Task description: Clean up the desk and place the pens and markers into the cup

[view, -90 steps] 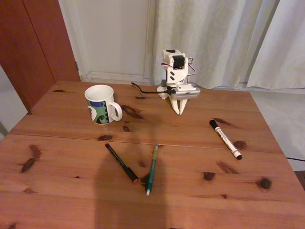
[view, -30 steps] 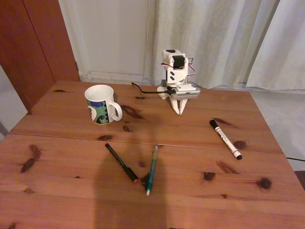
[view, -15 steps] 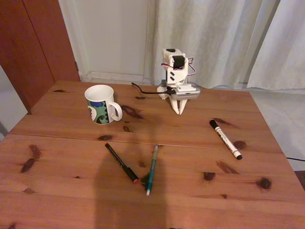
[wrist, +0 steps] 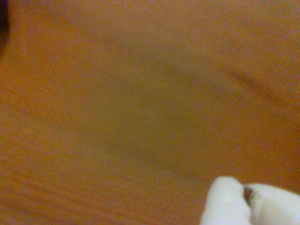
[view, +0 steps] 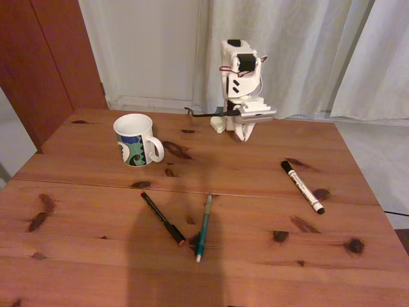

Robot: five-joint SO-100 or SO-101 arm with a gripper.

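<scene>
Fixed view: a white arm stands at the far edge of the desk [view: 96,211], its gripper [view: 243,133] pointing down just above the wood near its base; whether it is released or clenched cannot be told. The cup [view: 136,140] sits upright at far left. A black pen [view: 162,218] and a green pen [view: 204,226] lie side by side, apart, near centre. The white marker [view: 302,186] lies at right. Wrist view: blurred wood with a white fingertip [wrist: 225,206] at the lower right.
</scene>
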